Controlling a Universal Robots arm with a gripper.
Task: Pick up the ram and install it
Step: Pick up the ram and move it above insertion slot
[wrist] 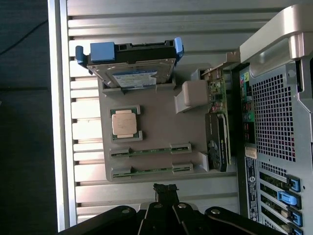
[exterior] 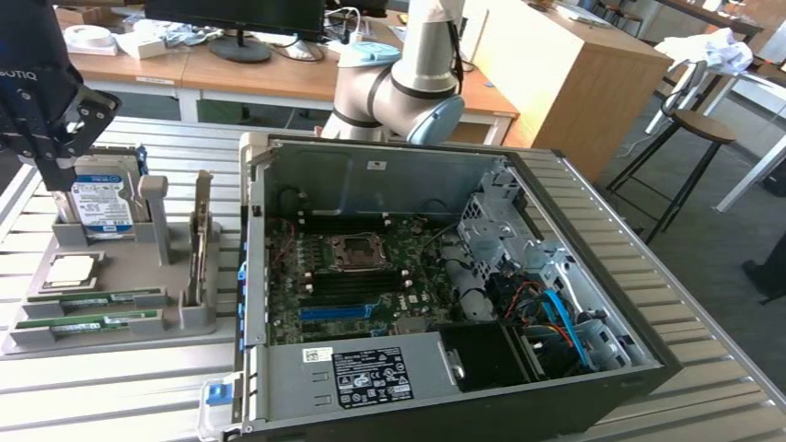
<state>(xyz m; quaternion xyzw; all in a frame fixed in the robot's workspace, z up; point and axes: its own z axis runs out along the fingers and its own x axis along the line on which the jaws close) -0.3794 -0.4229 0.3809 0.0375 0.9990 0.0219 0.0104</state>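
With jaws clenched and empty near the tray (wrist: 156,122), align squarely along the ram (wrist: 151,170), clear of its twin (wrist: 150,149).

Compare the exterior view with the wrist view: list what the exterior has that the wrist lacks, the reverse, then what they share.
Exterior view, not wrist: the computer case's open inside with its motherboard and processor socket, the arm's grey joint, a stool.
Wrist view, not exterior: the case's perforated rear panel.
Both: the grey tray carrying the hard drive, a loose processor, the expansion card and two ram sticks, with the shut gripper near the tray, holding nothing.
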